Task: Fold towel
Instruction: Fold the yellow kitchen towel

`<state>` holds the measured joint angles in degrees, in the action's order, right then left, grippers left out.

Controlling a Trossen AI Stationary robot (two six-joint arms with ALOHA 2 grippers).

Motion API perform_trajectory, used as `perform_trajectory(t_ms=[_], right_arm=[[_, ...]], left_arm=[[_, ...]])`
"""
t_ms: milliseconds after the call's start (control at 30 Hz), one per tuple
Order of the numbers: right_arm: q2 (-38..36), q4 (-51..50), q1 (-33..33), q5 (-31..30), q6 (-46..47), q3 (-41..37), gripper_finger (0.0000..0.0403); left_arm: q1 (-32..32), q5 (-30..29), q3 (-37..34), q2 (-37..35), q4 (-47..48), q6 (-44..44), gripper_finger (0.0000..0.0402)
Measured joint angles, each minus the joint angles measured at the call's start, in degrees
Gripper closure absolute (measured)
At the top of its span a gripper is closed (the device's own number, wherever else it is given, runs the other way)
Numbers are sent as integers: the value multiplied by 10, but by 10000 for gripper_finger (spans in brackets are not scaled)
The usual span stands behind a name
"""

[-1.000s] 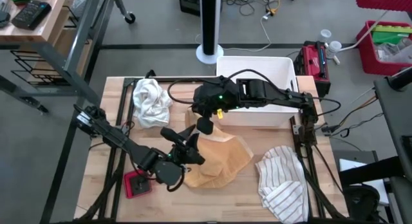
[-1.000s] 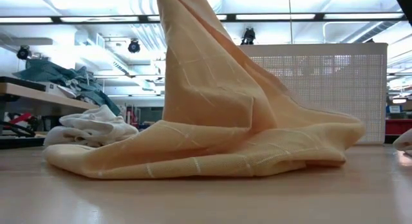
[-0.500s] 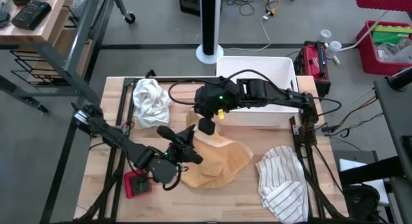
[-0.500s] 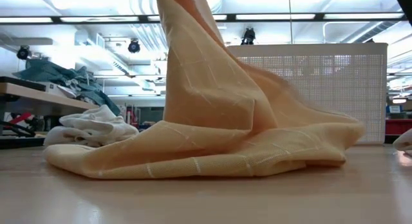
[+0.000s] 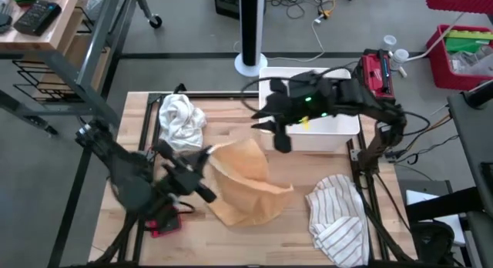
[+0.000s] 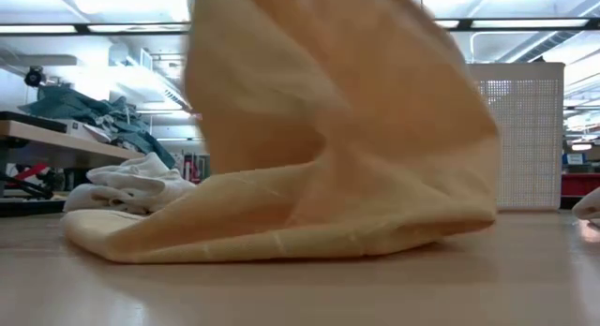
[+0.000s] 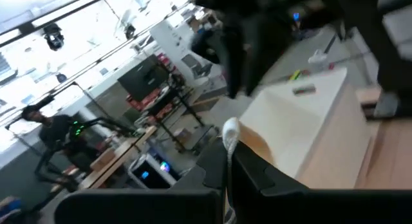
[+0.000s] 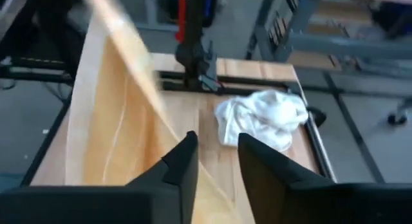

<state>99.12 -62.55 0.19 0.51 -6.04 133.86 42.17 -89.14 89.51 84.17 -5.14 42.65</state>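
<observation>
The orange towel (image 5: 248,189) lies bunched mid-table, one side raised; in the low view the towel (image 6: 328,176) rises out of the top of the picture, its lower folds on the table. My left gripper (image 5: 199,162) (image 7: 230,163) is at the towel's left side, shut on its raised edge. My right gripper (image 5: 280,140) (image 8: 215,143) hangs open near the white bin, apart from the towel (image 8: 122,114). My left gripper pinches the towel's raised left edge (image 7: 229,132) between its two fingers; one layer or several, I cannot tell. That edge (image 5: 209,151) is lifted clear, and the cloth slopes down from it to the part lying on the table (image 5: 254,206).
A crumpled white cloth (image 5: 181,118) lies at the far left. A striped towel (image 5: 339,216) sits at the near right corner. The white bin (image 5: 327,123) stands at the far right, and a red object (image 5: 163,222) lies near the left arm's base.
My right gripper has come away from the towel and swung toward the table's far right, up to the bin. My left gripper has moved left and up, drawing the towel's edge with it. The tall peak has widened into a broad raised flap; the lower folds stayed on the table.
</observation>
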Motion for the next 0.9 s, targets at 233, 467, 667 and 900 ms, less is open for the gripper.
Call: perform_trajectory(t_ms=[233,467,667,900], right_arm=[[-53,-10,0,136,-55,0,251],[-64,-27,0,284,-166,0,234],[-45,-50,0,325,-243,-4,239],[-1,6,-1,401,-289,-92,251]], left_arm=[[30,40,188,-24,65,99,401],[50,314,323,-26,187,111,401],[53,537,430,-21,212,-13,401],[57,612,443,-7,284,-121,401]])
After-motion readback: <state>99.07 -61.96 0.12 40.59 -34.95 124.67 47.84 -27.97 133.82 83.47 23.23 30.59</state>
